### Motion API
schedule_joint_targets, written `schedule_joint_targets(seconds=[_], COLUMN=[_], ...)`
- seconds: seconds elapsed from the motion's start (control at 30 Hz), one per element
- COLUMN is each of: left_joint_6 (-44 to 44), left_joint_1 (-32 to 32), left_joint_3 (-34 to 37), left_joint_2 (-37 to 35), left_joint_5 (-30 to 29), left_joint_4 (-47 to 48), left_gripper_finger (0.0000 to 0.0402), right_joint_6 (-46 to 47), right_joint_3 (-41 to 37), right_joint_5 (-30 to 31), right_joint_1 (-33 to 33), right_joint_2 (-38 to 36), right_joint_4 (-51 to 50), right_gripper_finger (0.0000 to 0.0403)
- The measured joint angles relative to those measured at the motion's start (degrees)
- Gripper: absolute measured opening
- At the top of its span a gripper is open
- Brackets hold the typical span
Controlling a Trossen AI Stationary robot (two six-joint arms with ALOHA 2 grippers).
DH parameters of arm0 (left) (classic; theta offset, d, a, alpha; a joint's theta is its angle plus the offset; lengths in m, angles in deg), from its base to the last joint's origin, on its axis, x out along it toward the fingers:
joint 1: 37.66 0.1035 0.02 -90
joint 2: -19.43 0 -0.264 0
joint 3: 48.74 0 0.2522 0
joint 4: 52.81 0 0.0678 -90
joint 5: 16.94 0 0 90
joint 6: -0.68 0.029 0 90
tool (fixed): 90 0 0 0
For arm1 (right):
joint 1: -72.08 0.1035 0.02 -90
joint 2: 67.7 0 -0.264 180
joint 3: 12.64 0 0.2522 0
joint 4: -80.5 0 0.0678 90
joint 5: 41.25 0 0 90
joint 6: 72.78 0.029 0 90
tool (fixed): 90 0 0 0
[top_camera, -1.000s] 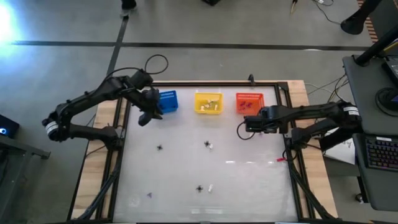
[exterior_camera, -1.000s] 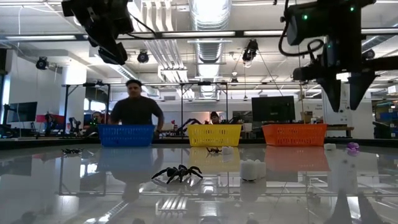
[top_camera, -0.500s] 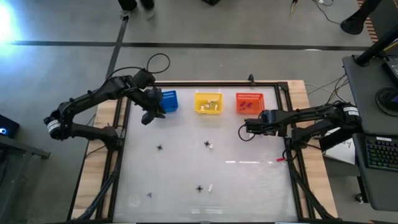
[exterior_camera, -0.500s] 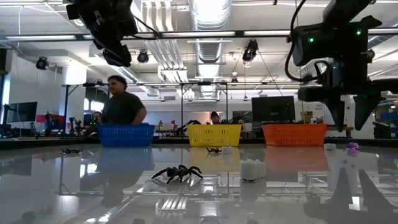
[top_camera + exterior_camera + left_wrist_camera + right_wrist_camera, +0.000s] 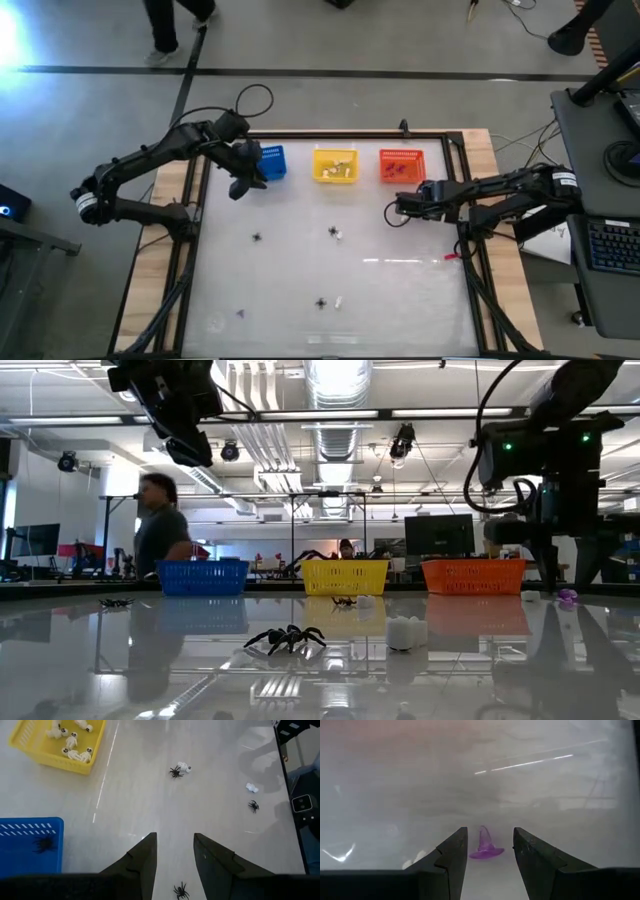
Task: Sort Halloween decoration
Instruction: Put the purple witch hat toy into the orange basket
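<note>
Small trinkets lie on the glossy table: black spiders point(image 5: 257, 238) point(image 5: 320, 302), whitish pieces point(image 5: 339, 301) and a purple hat-shaped piece point(image 5: 485, 847). My right gripper point(image 5: 489, 830) is open and low over the table in front of the orange basket point(image 5: 401, 165), one finger on either side of the purple piece without touching it. That piece rests on its side. My left gripper point(image 5: 175, 836) is open and hangs high beside the blue basket point(image 5: 270, 162), which holds a spider point(image 5: 45, 843).
The yellow basket point(image 5: 335, 165) with whitish pieces point(image 5: 72, 754) stands between the blue and orange ones along the far edge. A whitish piece point(image 5: 415, 857) lies close to my right gripper. A person point(image 5: 155, 530) walks in the room behind the table.
My right gripper has come down toward the table, shifting slightly toward the near right, and stays open. The person behind the table has walked to the left.
</note>
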Motion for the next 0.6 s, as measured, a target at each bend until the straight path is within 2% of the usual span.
schedule_joint_targets(seconds=[0.6], left_joint_6=[-1.3], left_joint_1=[0.0], left_joint_3=[0.0], left_joint_2=[0.0], left_joint_5=[0.0], left_joint_4=[-1.7], left_gripper_finger=[0.0111], right_joint_6=[4.2], right_joint_3=[-1.8], right_joint_5=[-2.5], right_joint_1=[0.0], right_joint_2=[0.0], right_joint_4=[3.0], right_gripper_finger=[0.0150])
